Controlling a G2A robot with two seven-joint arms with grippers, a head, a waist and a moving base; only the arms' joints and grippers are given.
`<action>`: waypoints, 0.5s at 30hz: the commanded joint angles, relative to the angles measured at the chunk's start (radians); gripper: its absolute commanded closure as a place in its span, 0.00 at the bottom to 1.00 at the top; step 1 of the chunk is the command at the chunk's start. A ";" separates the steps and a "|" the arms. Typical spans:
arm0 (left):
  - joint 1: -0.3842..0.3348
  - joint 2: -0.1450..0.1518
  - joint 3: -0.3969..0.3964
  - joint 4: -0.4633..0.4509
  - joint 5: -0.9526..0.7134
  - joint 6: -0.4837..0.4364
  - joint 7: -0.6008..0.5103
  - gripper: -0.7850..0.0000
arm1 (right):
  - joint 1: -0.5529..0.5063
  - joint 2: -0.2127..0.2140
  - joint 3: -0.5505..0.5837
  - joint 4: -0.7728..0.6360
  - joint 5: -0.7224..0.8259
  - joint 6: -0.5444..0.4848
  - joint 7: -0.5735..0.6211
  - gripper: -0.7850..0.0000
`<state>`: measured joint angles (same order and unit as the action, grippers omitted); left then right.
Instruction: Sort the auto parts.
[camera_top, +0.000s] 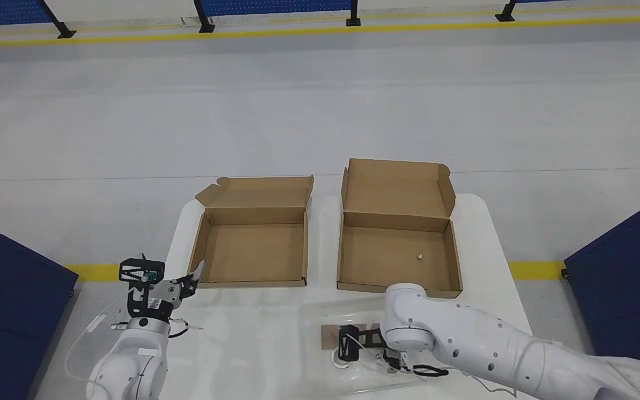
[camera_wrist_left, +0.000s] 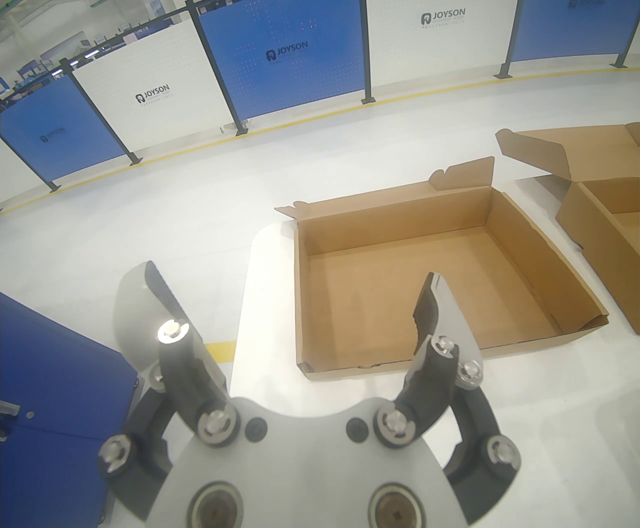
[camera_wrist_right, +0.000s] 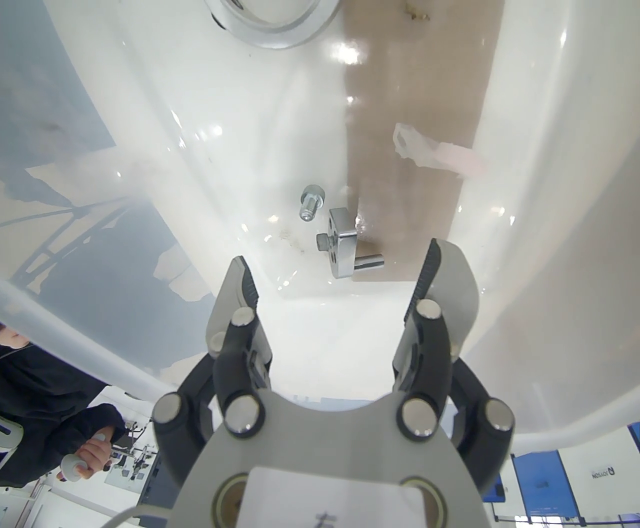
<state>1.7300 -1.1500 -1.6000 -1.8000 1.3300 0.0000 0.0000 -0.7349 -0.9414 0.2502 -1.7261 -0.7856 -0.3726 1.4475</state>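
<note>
Hovering over the clear plastic tray (camera_wrist_right: 325, 330) at the near edge of the white table (camera_top: 322, 250), right gripper (camera_wrist_right: 337, 264), fingers apart, lines up on the chrome pinned block (camera_wrist_right: 341, 248) beside a steel bolt (camera_wrist_right: 310, 200). Left gripper (camera_wrist_left: 291, 275), also spread, sits by the left brown cardboard box (camera_wrist_left: 525, 235), likely keeping clear.

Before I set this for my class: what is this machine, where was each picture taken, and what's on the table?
It is a two-armed robot. One picture looks down from above its arms; the others come from a camera on each wrist. On the white table stand two open cardboard boxes: the left box empty, the right box holding one small pale piece. The left tool hangs open near the left box, holding nothing. The right tool, open and empty, hovers in a clear tub over a bolt and a metal block.
</note>
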 joint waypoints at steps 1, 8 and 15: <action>0.000 0.000 0.000 0.000 0.000 0.000 0.000 0.00 | 0.006 -0.003 -0.013 0.003 -0.008 -0.003 -0.003 0.30; 0.000 0.000 0.000 0.000 0.000 0.000 0.000 0.00 | 0.030 -0.016 -0.048 0.026 -0.008 -0.010 -0.010 0.50; 0.000 0.000 0.000 0.000 0.000 0.000 0.000 0.00 | 0.038 -0.030 -0.059 0.051 -0.003 -0.021 -0.021 0.51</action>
<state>1.7300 -1.1500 -1.6000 -1.8000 1.3300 0.0000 0.0000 -0.6973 -0.9696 0.1916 -1.6776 -0.7877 -0.3913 1.4287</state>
